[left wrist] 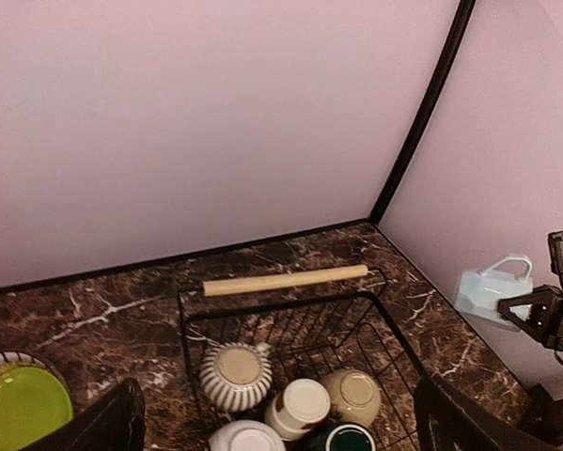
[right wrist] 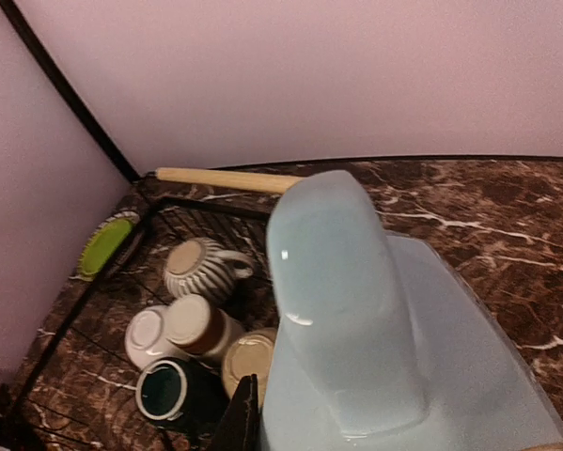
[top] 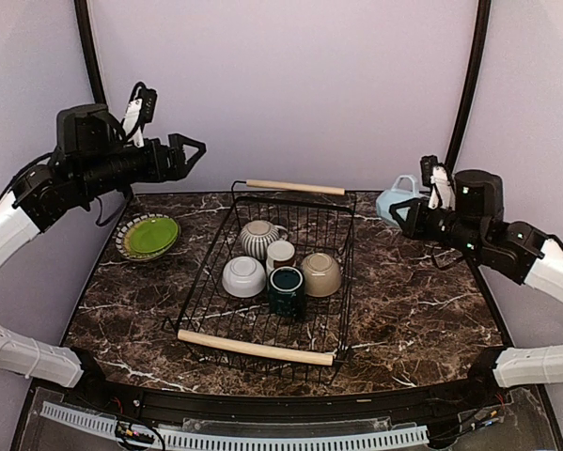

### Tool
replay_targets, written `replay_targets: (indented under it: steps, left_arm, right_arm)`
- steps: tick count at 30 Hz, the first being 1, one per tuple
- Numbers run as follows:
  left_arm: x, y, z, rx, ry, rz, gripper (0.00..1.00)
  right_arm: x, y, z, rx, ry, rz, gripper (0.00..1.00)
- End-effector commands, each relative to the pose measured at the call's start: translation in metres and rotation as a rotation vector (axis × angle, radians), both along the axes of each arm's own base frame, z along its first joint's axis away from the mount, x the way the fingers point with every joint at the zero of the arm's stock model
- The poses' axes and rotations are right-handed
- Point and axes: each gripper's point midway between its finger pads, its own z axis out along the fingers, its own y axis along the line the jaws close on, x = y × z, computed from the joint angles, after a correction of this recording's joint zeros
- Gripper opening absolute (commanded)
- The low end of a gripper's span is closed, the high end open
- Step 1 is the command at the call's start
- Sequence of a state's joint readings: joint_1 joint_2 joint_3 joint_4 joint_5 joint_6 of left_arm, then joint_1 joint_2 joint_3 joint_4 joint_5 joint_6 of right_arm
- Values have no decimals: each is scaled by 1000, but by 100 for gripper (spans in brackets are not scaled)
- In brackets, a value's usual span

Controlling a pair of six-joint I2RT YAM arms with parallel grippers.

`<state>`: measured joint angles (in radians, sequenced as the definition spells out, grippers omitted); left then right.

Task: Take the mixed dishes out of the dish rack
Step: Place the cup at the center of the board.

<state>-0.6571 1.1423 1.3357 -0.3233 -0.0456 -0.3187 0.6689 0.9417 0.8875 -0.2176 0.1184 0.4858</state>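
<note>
The black wire dish rack (top: 204, 274) stands mid-table. In it lie a grey-striped mug (top: 258, 239), a small white-brown cup (top: 280, 254), a white bowl (top: 243, 276), a beige bowl (top: 320, 273) and a dark-teal mug (top: 286, 289). A stack of plates with a green one on top (top: 148, 236) rests on the table left of the rack. My left gripper (top: 195, 153) hangs open and empty, high above the table's back left. My right gripper (top: 408, 211) is shut on a light-blue mug (right wrist: 356, 310), held in the air right of the rack.
The rack has a wooden rod handle at its far end (top: 295, 187) and another at its near end (top: 255, 348). The dark marble table (top: 422, 310) ends at pale walls behind and on both sides.
</note>
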Motion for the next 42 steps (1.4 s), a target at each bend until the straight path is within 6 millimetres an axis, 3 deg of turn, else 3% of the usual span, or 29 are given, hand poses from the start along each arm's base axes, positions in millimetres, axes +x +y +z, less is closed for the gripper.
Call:
replay_targets:
  steps: [1,3,5,13,18,21,25,31,33,36,39,42]
  left_arm:
    - [3,50,20,297,-151,166,99]
    - [6,56,26,337,-197,199,99]
    - [10,61,22,373,-224,231,99]
    - [16,71,-28,483,-202,270,99]
    - [10,78,-27,503,-222,283,99]
    - [9,77,-30,506,-228,275,99]
    - [11,72,-36,516,-213,252,99]
    - [10,66,-38,495,-200,220,99]
    - [10,63,-40,485,-197,209,99]
    - [12,61,-43,487,-188,202,99]
    - [14,59,-47,493,-176,199,99]
    - [16,57,-51,496,-167,195,99]
  right_arm:
    - [3,-89,-42,-424,99,-330,0]
    - [1,-107,-60,-521,186,-392,0]
    - [4,-113,-73,-561,255,-396,0]
    - [45,-122,-119,-524,485,-283,0]
    - [71,-134,-154,-517,636,-229,0]
    - [79,-142,-181,-495,774,-199,0]
    - [84,-151,-200,-486,840,-193,0]
    - [84,-151,-216,-447,879,-170,0]
    - [84,-152,-217,-446,877,-181,4]
    - [83,-150,-208,-430,833,-181,14]
    - [84,-148,-196,-416,792,-174,32]
    - [83,-147,-182,-412,756,-181,44]
